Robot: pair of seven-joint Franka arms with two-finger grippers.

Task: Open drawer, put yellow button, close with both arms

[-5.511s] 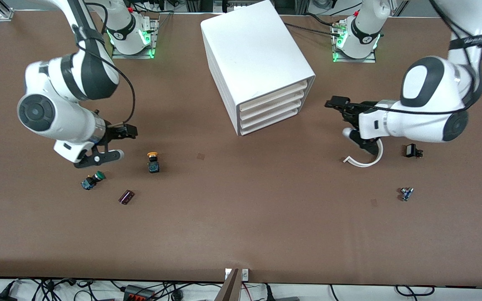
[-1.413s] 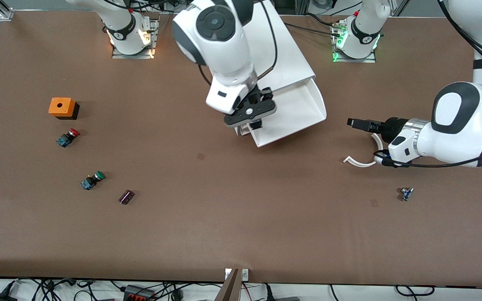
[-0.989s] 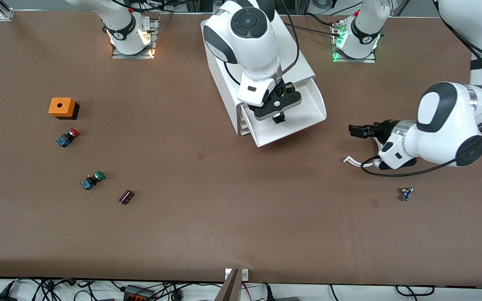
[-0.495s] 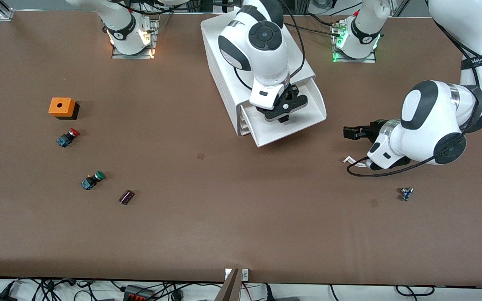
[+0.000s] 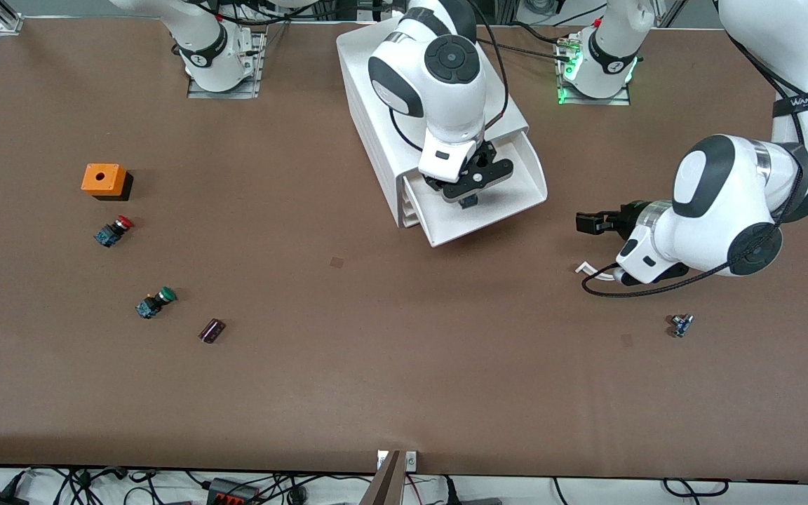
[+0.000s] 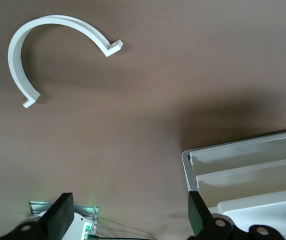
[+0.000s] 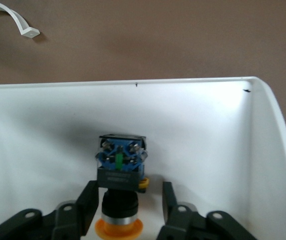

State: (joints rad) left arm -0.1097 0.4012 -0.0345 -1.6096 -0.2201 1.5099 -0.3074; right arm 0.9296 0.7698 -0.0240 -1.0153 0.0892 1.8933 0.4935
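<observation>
Yellow button [image 7: 119, 200] lay inside the pulled-out top drawer [image 5: 516, 203] of the white cabinet [image 5: 404, 84].
Over the drawer, the right gripper [image 7: 126, 200] had its fingers parted on either side of the button's collar, with a gap showing on one side. The left gripper [image 6: 127, 220] waited with fingers wide apart and nothing between them, above the table [image 5: 376, 365] beside a white curved strip [image 6: 32, 50].

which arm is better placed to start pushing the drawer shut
Left, probably. The left gripper is open beside the pulled-out drawer, well above the table. The right gripper is inside the drawer, open around the yellow button, and must lift out first.
</observation>
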